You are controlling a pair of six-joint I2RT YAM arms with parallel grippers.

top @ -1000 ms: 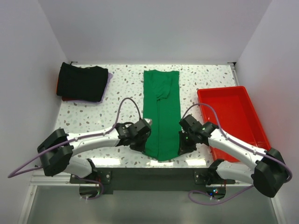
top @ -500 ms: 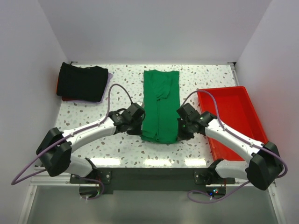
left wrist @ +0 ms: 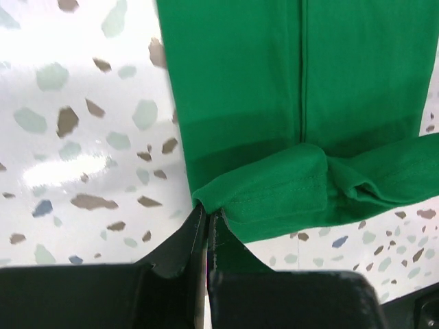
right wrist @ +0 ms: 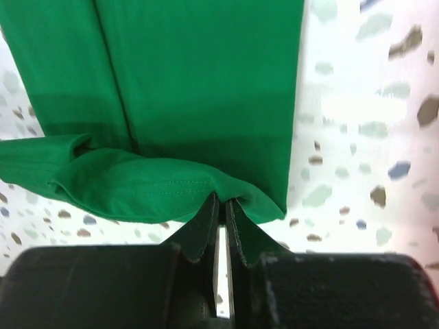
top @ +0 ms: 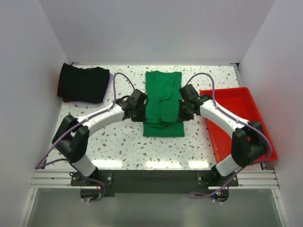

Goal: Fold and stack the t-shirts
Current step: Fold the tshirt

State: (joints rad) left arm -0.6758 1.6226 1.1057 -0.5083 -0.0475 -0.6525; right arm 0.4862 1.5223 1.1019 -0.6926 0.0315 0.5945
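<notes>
A bright green t-shirt (top: 163, 101), folded into a long strip, lies in the middle of the table. Its near hem is lifted and carried back over the strip. My left gripper (top: 142, 105) is shut on the hem's left corner (left wrist: 206, 202). My right gripper (top: 182, 108) is shut on the hem's right corner (right wrist: 223, 193). Both hold the hem a little above the cloth below. A stack of folded black t-shirts (top: 84, 83) sits at the far left, with red and purple edges showing under it.
A red plastic tray (top: 236, 118) stands at the right, close to my right arm. White walls close in the table at the back and both sides. Purple cables loop over both arms.
Both grippers have moved away from the near edge toward the back, carrying the green shirt's near hem over the strip. The shirt's visible length has shortened.
</notes>
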